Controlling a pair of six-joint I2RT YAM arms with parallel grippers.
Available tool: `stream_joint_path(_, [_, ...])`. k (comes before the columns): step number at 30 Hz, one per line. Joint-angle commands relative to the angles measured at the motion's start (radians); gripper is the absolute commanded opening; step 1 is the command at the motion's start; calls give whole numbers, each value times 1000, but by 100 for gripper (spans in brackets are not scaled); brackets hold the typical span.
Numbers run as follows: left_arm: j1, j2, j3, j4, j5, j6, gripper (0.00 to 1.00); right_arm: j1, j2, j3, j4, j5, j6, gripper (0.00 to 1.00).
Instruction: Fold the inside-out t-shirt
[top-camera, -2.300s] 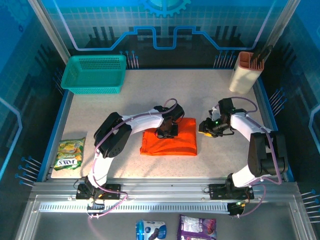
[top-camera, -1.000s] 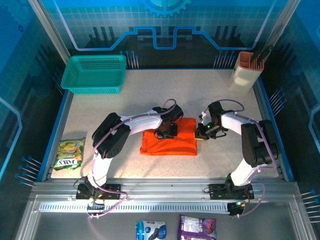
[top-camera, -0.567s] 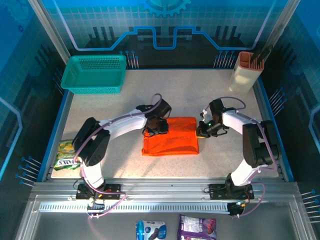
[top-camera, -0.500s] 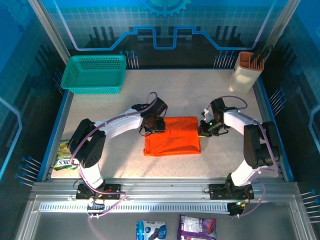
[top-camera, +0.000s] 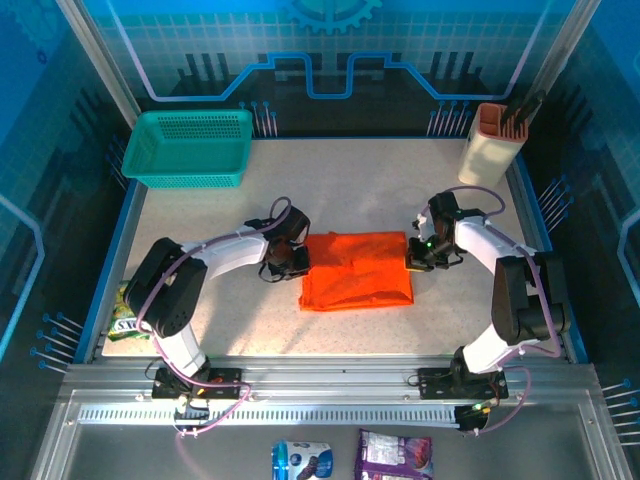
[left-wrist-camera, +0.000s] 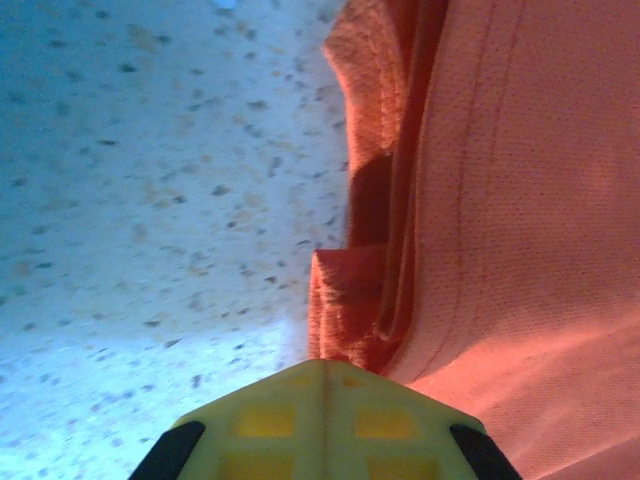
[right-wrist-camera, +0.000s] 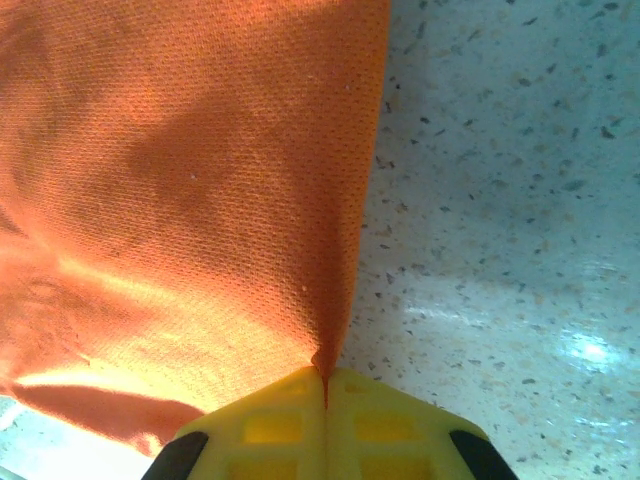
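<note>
Slid rightward across the table (top-camera: 200, 220) within the last second: folded t-shirt (top-camera: 357, 269), now lying mid-table. Right pincer (top-camera: 411, 263) clamped on its right edge, towing. Left pincer (top-camera: 297, 262) closed at the left hem, hold on cloth unclear. Probably straightening.

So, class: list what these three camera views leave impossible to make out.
- T-shirt underside and layer count: top view, its upper layer covers them.
- Whether the left end effector pinches cloth: left wrist view, its closed tips cover the contact.
- Snack packet: top view, left arm overlaps it.
- Blue packet: top view, cut off by the bottom edge.
- Holder contents: top view, too small.
</note>
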Motion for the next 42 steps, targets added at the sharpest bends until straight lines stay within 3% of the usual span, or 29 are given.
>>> stream_joint_path(1, [1, 23, -21, 59, 66, -26, 5, 7, -35, 44, -55, 37, -10, 0])
stream_joint_path(12, [1, 35, -58, 101, 90, -53, 4, 193, -40, 176, -143, 116, 84, 0])
stream_joint_path(25, [1, 34, -111, 195, 131, -94, 3, 528, 67, 395, -153, 129, 318, 0])
stream_joint_path(32, [3, 25, -172, 271, 156, -130, 2, 640, 162, 396, 51, 48, 463, 0])
stream_joint_path(38, [5, 8, -223, 326, 169, -156, 2, 653, 210, 259, 360, -70, 613, 0])
stream_joint_path(42, [9, -7, -254, 349, 168, -173, 2, 644, 240, 211, 459, -102, 660, 0])
